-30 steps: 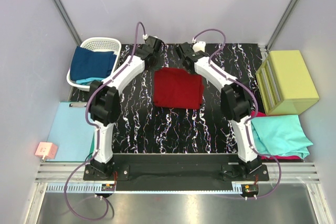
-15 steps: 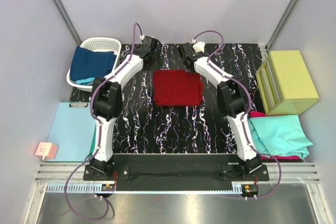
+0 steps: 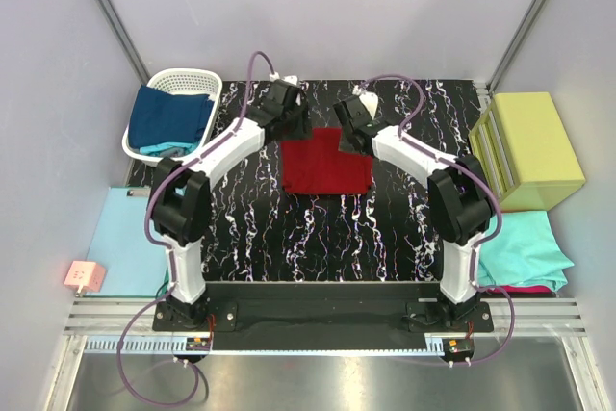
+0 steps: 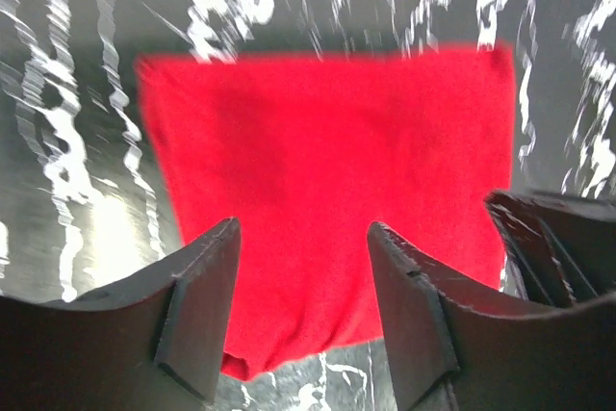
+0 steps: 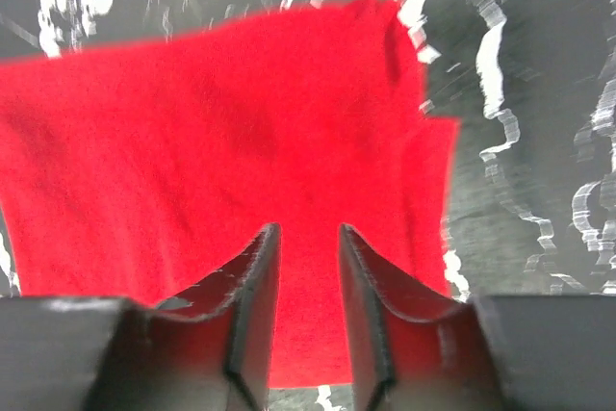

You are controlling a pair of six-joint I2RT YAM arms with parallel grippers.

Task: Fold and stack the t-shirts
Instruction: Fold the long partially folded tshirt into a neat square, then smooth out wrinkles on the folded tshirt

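Observation:
A dark red t-shirt (image 3: 325, 166) lies folded into a flat rectangle on the black marbled table (image 3: 289, 228). My left gripper (image 3: 296, 130) hovers over its far left corner, and my right gripper (image 3: 348, 137) over its far right corner. In the left wrist view the red t-shirt (image 4: 327, 161) fills the space below my left gripper (image 4: 303, 238), which is wide open and empty. In the right wrist view the right gripper (image 5: 308, 238) stands above the red t-shirt (image 5: 212, 141) with a narrow gap and nothing pinched. A navy t-shirt (image 3: 170, 117) lies in the basket. Teal (image 3: 525, 247) and magenta (image 3: 525, 288) t-shirts lie at the right.
A white basket (image 3: 185, 76) stands at the far left. A yellow-green box (image 3: 527, 146) sits at the right edge, behind the teal shirt. A pale-blue sheet (image 3: 130, 243) and a small pink object (image 3: 84, 276) lie at the near left.
Both grippers opened from shut and came nearer, from beyond the red shirt's far edge to over its far corners. The right jaws then narrowed. The shirt stays folded.

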